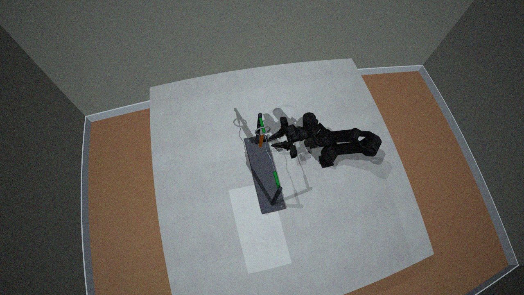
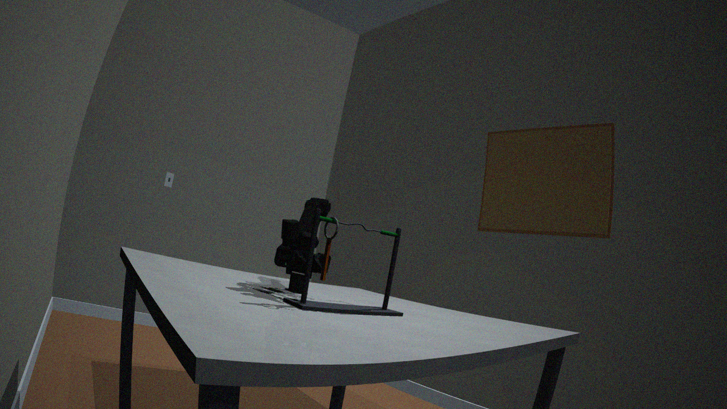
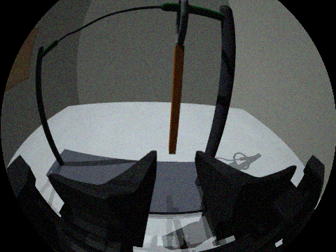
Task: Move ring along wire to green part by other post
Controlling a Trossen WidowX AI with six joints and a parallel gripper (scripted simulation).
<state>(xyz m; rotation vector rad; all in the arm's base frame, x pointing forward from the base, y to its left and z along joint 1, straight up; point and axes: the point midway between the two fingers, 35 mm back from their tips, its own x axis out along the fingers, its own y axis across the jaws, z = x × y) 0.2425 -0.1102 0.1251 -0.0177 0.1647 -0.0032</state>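
The ring (image 2: 337,228) (image 3: 182,32) hangs on the near green part (image 1: 261,122) (image 2: 325,218) (image 3: 207,12) of the wire, with its orange handle (image 1: 261,140) (image 2: 326,259) (image 3: 176,98) pointing down. The wire passes through the ring. The thin grey part (image 2: 359,224) (image 3: 112,13) runs to the other green part (image 1: 276,179) (image 2: 389,233) (image 3: 50,48). My gripper (image 1: 271,142) (image 3: 176,155) is partly open and empty, with its fingertips short of the handle. In the wrist view the handle's lower end shows just above the gap between the fingertips. The exterior view hides most of the fingers.
The near post (image 1: 258,129) (image 2: 309,264) (image 3: 228,70) stands close beside the handle, on the right in the wrist view. The other post (image 1: 276,196) (image 2: 391,269) (image 3: 39,87) stands at the base plate's far end. The dark base plate (image 1: 260,159) (image 3: 175,189) lies below the wire.
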